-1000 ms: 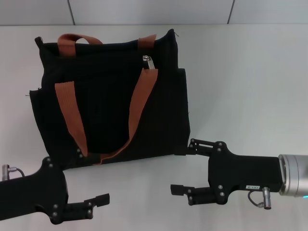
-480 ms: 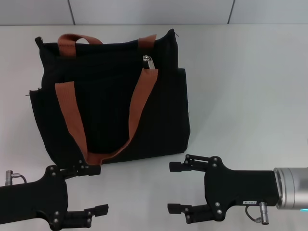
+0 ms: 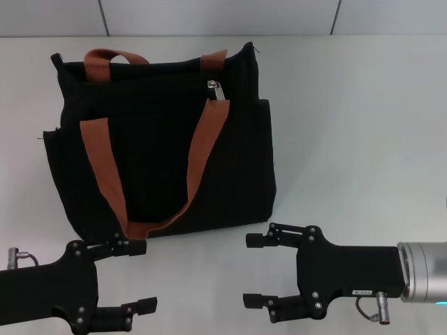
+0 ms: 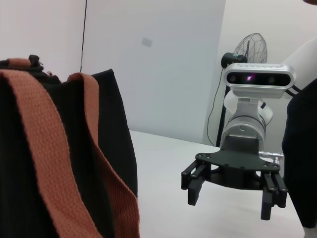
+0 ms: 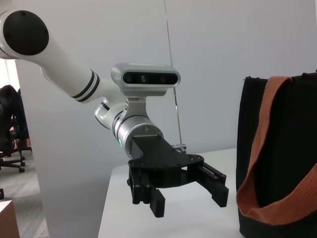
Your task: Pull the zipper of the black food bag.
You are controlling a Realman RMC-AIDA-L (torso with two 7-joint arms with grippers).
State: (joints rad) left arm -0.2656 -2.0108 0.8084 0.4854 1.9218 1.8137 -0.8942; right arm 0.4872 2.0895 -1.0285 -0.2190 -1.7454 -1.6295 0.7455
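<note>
The black food bag [image 3: 160, 139] stands on the white table, left of centre, with two rust-brown strap handles [image 3: 202, 146]. The small silver zipper [image 3: 215, 89] sits near the bag's top edge, by the right-hand strap. My left gripper [image 3: 140, 276] is open at the near left, just in front of the bag's lower edge and apart from it. My right gripper [image 3: 253, 270] is open near the bag's lower right corner, not touching. The left wrist view shows the bag [image 4: 116, 148] and the right gripper [image 4: 233, 198]. The right wrist view shows the left gripper [image 5: 190, 196] and the bag [image 5: 292, 124].
The white table [image 3: 349, 139] stretches to the right of the bag and ends at a pale wall behind it. A standing fan [image 4: 250, 47] shows far off in the left wrist view.
The left gripper has moved down and the right gripper has drawn back from the bag's lower edge toward the near side of the table; they have held still for the last half second. The bag has not moved.
</note>
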